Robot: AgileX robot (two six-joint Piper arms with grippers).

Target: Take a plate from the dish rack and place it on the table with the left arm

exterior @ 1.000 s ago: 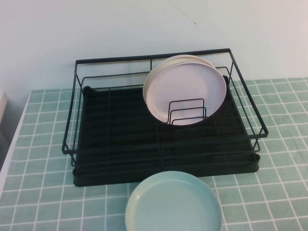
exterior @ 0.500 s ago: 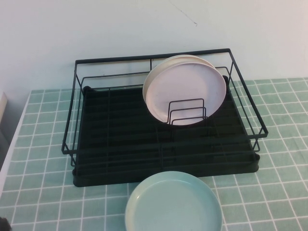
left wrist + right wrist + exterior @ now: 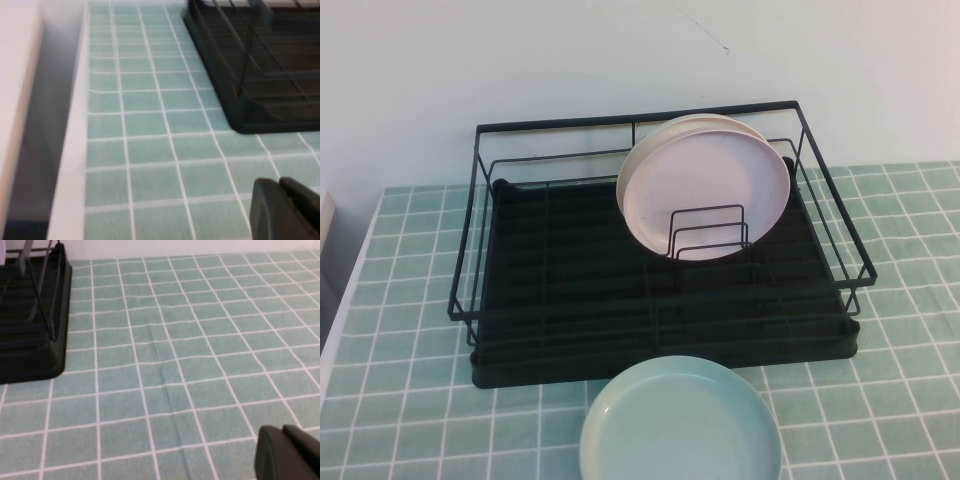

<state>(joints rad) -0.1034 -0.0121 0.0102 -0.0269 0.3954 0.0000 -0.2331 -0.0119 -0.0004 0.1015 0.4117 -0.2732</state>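
Observation:
The pale mint-green plate (image 3: 680,420) lies flat on the tiled table (image 3: 410,400), just in front of the black dish rack (image 3: 660,115). Neither arm shows in the high view. My left gripper (image 3: 280,182) is shut and empty, low over the tiles beside the rack's corner (image 3: 250,85), near the table's white edge (image 3: 70,160). My right gripper (image 3: 282,429) is shut and empty over bare tiles, with the rack's other corner (image 3: 30,340) off to one side.
A pale pink plate (image 3: 705,185) stands upright in the rack's wire dividers (image 3: 708,232), with a cream plate (image 3: 720,120) close behind it. The rack's left half holds nothing. A white wall runs behind the rack.
A dark bit of the left arm that showed at the high view's bottom left corner half a second ago has gone from view. The plates and rack have not moved.

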